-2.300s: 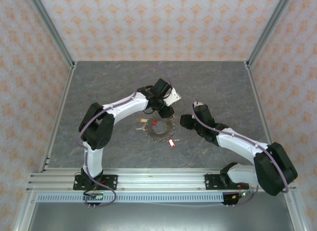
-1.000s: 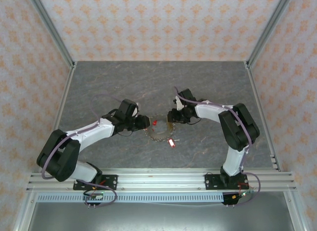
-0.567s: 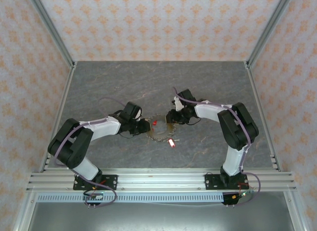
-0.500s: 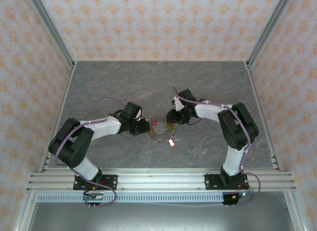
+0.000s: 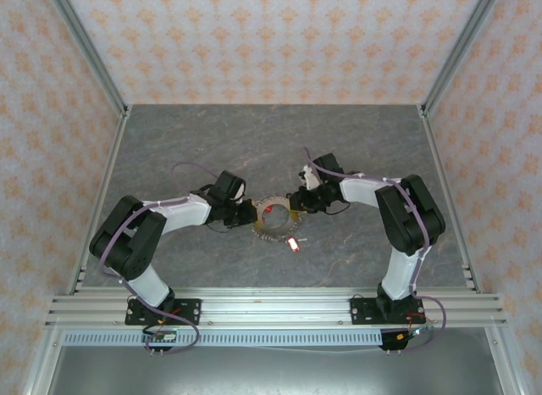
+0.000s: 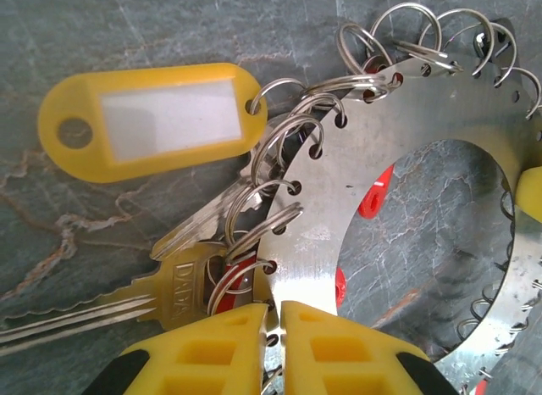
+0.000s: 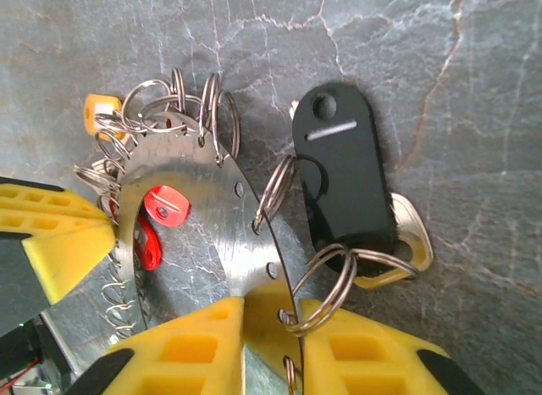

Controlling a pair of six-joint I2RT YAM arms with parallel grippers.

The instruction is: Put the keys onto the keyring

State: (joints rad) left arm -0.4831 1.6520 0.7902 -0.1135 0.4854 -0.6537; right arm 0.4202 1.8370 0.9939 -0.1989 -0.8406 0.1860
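The keyring (image 5: pixel 271 232), a flat metal hoop fringed with split rings, lies mid-desk (image 5: pixel 356 141) between the arms. The left gripper (image 6: pixel 275 314) has its jaws slightly open at the hoop's left rim, just beside the hung keys (image 6: pixel 182 280) and a yellow tag (image 6: pixel 152 119). The right gripper (image 7: pixel 271 314) is closing on the right rim next to a black tag (image 7: pixel 343 179). A red-tagged key (image 5: pixel 292 243) lies loose just near of the hoop. If the arms pull or twist unevenly, the thin rim could slip free, or a jaw could snag a split ring.
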